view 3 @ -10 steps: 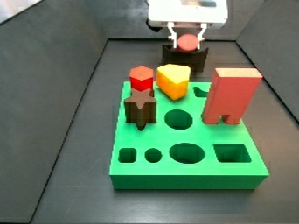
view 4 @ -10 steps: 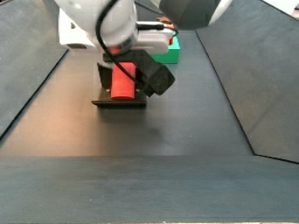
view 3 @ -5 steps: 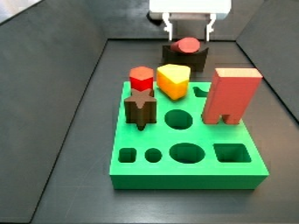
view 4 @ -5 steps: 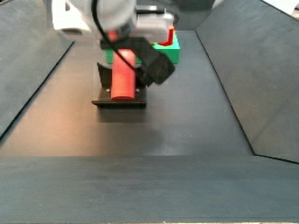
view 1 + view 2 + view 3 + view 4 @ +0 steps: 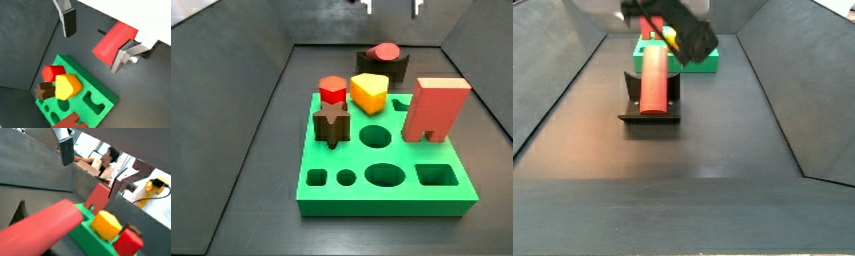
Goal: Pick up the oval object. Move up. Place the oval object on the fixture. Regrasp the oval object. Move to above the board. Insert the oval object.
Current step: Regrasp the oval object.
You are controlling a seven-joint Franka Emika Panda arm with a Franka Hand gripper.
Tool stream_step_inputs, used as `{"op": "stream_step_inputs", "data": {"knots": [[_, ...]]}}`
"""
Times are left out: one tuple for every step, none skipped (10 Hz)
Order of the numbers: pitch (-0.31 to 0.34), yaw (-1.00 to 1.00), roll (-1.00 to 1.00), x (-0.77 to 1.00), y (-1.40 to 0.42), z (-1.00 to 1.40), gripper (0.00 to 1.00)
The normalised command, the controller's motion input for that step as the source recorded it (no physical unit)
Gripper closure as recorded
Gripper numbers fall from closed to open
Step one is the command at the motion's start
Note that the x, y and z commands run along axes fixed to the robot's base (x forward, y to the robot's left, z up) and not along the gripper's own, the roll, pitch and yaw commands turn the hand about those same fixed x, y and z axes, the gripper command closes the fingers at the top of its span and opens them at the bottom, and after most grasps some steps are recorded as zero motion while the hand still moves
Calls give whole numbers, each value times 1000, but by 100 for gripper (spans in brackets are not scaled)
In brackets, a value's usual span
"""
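Oval object [image 5: 653,80] lying on the fixture [image 5: 649,115], claw [image 5: 93,37] above, fingers apart, seemingly empty, no legible writing

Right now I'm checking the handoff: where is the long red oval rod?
In a side view the long red oval rod lies released in the dark notched fixture, behind the green board; the open gripper is above it.

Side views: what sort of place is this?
Likely a lab test enclosure for peg insertion: dark walled floor, bright green board with shaped holes, long red oval rod lying on the dark fixture. The open gripper hangs above.
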Motion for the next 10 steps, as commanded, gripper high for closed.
{"op": "stream_step_inputs", "data": {"knots": [[19, 22, -4, -1000, 0, 0, 0], [-13, 15, -22, -1000, -3, -46, 0], [-37, -6, -15, -1000, 0, -28, 0], [-64, -19, 19, -1000, -3, -5, 0], [-72, -17, 33, -1000, -1, -5, 0], [-86, -7, 61, -1000, -3, 6, 0], [-94, 3, 79, -993, -6, 11, 0], [-101, 15, 93, -804, -7, 12, 0], [-103, 22, 96, -710, -6, 11, 0], [-100, 32, 97, -478, -5, 17, 0]]}}
